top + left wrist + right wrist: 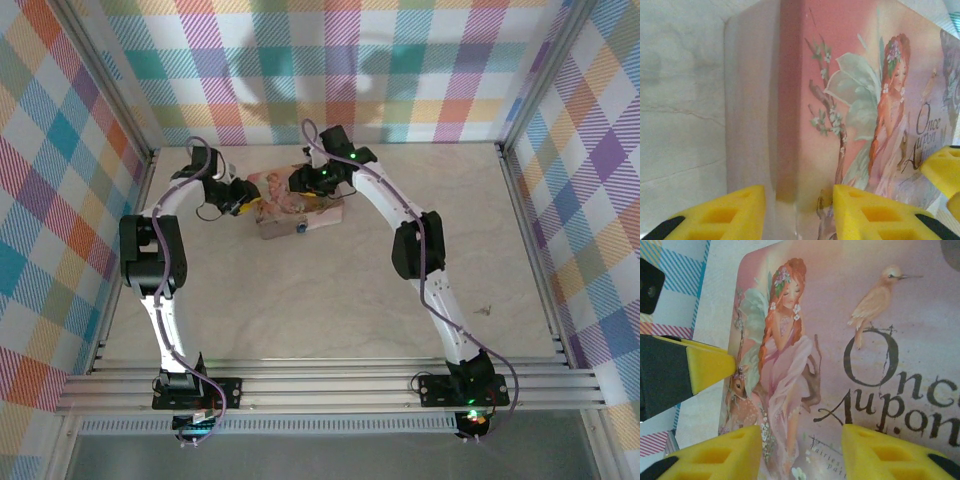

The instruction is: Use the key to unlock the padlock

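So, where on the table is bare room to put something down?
The broad middle of the table, between the tin and the near rail, is free. Crowded at the far side: left gripper and right gripper meet at the tin.

1. Tin (850, 300): lid was pink, printed with a red-haired fairy, a tan bird and dark lettering.
2. Padlock (300, 228): showed blue.
3. Right gripper fingers (715, 455): were yellow, black at the base.
4. Walls (60, 150): wore multicolour pastel plaid.
5. Table (330, 300): was cream, faintly veined.
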{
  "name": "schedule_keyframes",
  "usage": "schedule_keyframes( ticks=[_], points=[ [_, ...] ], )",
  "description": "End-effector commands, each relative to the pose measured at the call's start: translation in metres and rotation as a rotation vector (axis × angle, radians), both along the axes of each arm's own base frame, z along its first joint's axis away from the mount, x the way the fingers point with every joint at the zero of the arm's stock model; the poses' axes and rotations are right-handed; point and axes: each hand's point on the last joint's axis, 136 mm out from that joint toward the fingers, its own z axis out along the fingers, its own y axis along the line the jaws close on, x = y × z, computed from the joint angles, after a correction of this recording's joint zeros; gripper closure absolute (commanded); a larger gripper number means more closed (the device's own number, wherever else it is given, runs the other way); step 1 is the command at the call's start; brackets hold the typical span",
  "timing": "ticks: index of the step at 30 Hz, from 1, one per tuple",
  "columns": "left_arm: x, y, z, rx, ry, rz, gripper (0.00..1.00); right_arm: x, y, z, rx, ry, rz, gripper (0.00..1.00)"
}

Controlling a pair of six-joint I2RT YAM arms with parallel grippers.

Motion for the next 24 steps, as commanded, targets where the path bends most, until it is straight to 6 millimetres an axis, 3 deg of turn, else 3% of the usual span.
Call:
schedule_keyframes(
  ticks=[1,6,10,14,18,24],
  points=[
    [-0.017,0.008,0.008,0.035,0.029,-0.012,0.59,0.005,-0.016,0.022,-0.016,-0.013,-0.045,0.47],
    [-0.018,0.007,0.028,0.019,0.003,0.005,0.55,0.015,-0.048,0.062,-0.034,-0.068,-0.115,0.4],
    [-0.023,0.005,0.041,0.002,-0.016,0.015,0.54,0.013,-0.074,0.075,-0.092,-0.082,-0.143,0.37],
    [-0.038,0.0,0.046,-0.008,-0.007,0.007,0.54,0.008,-0.099,0.064,-0.17,-0.051,-0.166,0.34],
    [-0.067,-0.008,0.037,-0.011,0.027,-0.006,0.54,-0.002,-0.118,0.044,-0.238,0.025,-0.175,0.32],
    [-0.106,-0.037,0.013,-0.022,0.075,-0.039,0.56,-0.019,-0.125,0.018,-0.266,0.087,-0.171,0.31]
  ],
)
